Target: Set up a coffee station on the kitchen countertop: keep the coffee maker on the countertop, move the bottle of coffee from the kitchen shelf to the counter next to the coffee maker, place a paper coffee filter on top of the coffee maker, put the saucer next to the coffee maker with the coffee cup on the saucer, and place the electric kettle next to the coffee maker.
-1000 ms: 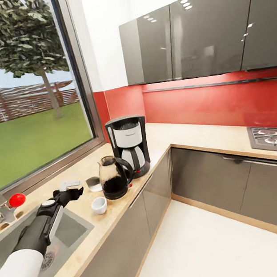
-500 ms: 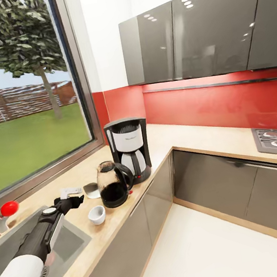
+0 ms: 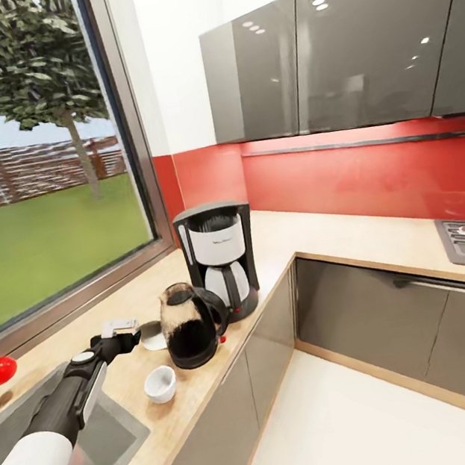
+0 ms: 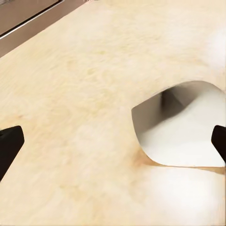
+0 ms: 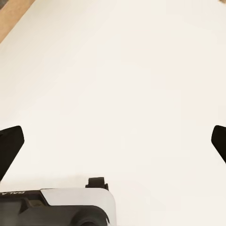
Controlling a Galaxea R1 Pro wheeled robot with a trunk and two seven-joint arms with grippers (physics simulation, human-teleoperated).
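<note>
Left pincer (image 3: 121,333): I have it over the worktop (image 3: 302,240), jaws spread wide, holding nothing.
Left pincer fingertips (image 4: 8,146): in the wrist view they sit at the two edges, well apart, wood-look surface and much of the paper filter in view between them.
Paper coffee filter (image 4: 181,125): lying flat on the worktop just ahead of my left pincer, near one fingertip, curled up at one edge; I can't tell if it touches.
Electric kettle (image 3: 190,325): just beyond the filter from my left pincer, close beside the coffee maker.
Coffee maker (image 3: 218,257): upright on the worktop, further out past the kettle.
Coffee cup (image 3: 160,384): standing on the worktop near my left pincer, on the side toward the cabinet fronts, apart from the kettle.
Right pincer (image 5: 113,141): jaws wide apart and holding nothing, pale floor (image 5: 122,84) beneath it.
Sink (image 3: 94,445): under my left forearm, behind the pincer.
</note>
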